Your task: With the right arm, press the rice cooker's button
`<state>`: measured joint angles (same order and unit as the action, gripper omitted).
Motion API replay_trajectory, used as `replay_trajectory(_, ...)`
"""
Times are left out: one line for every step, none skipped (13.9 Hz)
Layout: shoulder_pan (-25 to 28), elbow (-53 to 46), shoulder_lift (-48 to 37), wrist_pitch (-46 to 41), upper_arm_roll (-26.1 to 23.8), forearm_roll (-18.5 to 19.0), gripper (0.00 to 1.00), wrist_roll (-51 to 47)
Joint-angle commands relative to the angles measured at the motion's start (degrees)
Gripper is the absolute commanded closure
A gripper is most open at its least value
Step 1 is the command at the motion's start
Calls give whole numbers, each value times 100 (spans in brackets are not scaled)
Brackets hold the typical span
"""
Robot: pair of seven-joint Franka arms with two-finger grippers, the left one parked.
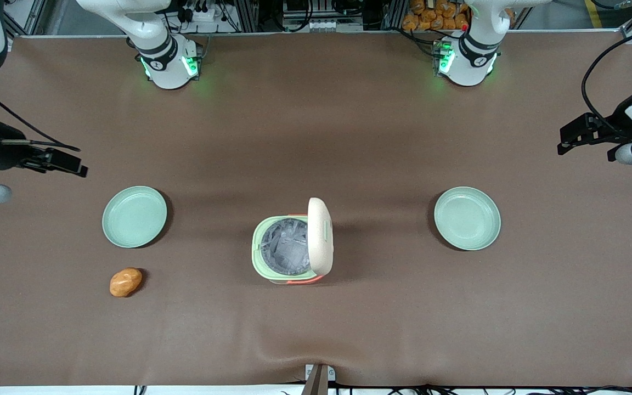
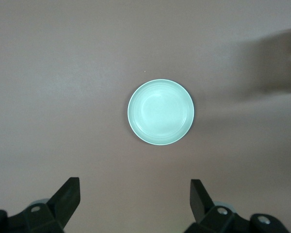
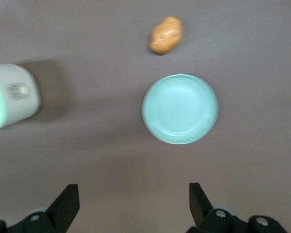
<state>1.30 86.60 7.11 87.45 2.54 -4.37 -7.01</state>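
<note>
While the rice cooker (image 1: 292, 244) stands mid-table with its lid up, the right arm's claw (image 1: 77, 164) hangs spread and empty, well apart from it at the working arm's end; it should travel over, close its fingers and push down gently. I count one cooker, two green plates (image 1: 134, 216) (image 1: 467, 218) and one orange potato-like thing (image 1: 125, 282).

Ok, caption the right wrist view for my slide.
Open claw hovering above a pale green plate, an orange potato-like lump beside it and the rice cooker off to one side.
</note>
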Motion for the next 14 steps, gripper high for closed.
replay_trajectory(-208,436,-333,97,-122,287,0,409)
replay_trajectory(-235,463,-342,106,-122,305,0,498)
replay_trajectory(-235,463,-342,106,-122,392,0,525)
replay_trajectory(-235,463,-351,97,-122,567,0,534)
replay_trajectory(-235,463,-386,97,-130,656,0,604)
replay_trajectory(-235,463,-412,97,-131,665,0,787)
replay_trajectory(-235,463,-421,88,-131,674,0,937)
replay_trajectory(-235,455,-421,62,-122,674,0,939)
replay_trajectory(-235,454,-413,70,-122,674,0,921)
replay_trajectory(-235,463,-412,53,-122,674,0,912)
replay_trajectory(-227,463,-412,44,-130,665,0,886)
replay_trajectory(-227,463,-404,44,-131,657,0,886)
replay_trajectory(-227,463,-404,35,-131,639,0,886)
replay_trajectory(-227,463,-412,27,-131,604,0,895)
